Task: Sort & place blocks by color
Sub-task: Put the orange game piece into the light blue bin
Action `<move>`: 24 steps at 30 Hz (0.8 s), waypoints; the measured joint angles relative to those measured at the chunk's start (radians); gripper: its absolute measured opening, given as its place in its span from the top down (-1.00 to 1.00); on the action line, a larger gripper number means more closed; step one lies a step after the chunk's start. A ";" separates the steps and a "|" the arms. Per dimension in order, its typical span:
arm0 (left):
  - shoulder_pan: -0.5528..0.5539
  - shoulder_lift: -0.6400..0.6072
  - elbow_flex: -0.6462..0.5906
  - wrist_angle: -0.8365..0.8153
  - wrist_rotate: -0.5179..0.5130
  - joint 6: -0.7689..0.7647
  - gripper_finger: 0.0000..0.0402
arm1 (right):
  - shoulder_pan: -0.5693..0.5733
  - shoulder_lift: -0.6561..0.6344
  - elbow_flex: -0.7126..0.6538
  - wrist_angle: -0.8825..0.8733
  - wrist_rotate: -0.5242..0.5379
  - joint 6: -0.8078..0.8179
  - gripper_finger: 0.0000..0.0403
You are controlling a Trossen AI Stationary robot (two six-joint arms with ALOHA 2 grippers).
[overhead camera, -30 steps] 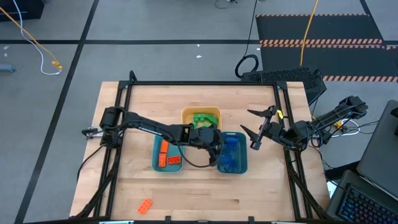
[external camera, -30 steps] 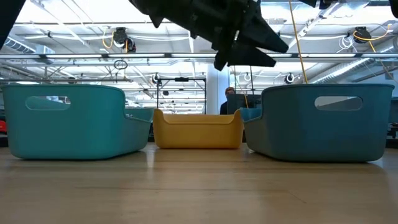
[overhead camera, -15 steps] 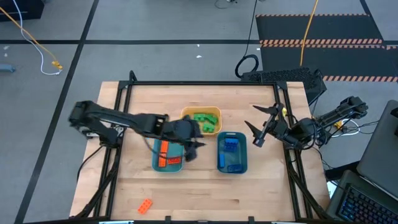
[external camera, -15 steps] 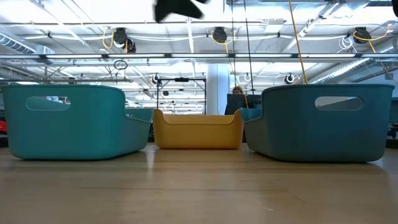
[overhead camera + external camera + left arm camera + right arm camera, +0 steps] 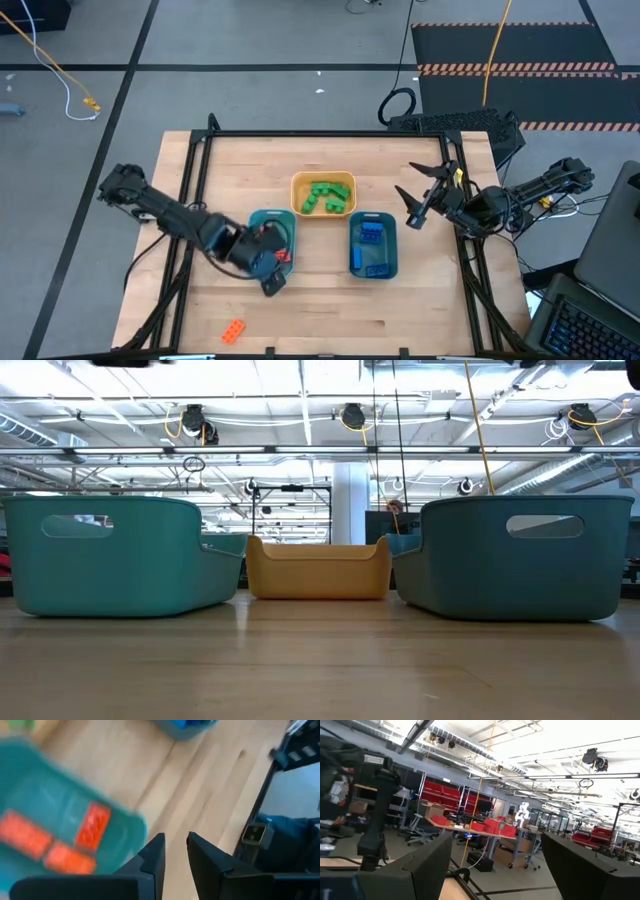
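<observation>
The left tool (image 5: 272,283) hangs over the near edge of the left teal bin (image 5: 262,219), its fingers nearly together and holding nothing, the right tool (image 5: 415,195) waits wide open and empty at the right side of the tabletop (image 5: 330,310), and one orange block (image 5: 233,331) lies alone near the front.

Left arm hiding teal bin (image 5: 262,222), orange blocks (image 5: 60,840) blurred

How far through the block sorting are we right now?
Nearly done, it seems. Green blocks lie in the yellow bin, blue blocks in the right teal bin, orange blocks in the left teal bin. The left hand carries nothing, hovering by that bin; the right hand waits open. One orange block remains on the table.
</observation>
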State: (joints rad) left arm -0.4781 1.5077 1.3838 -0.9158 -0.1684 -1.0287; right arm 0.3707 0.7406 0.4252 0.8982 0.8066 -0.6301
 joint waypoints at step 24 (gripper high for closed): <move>-0.420 0.260 0.000 -0.153 0.256 -0.923 0.60 | -0.003 0.006 0.000 -0.101 -0.001 0.326 -0.49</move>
State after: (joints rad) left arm -0.8977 1.7681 1.3835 -1.0684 0.0872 -1.9514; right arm 0.3679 0.7463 0.4252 0.7973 0.8055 -0.3046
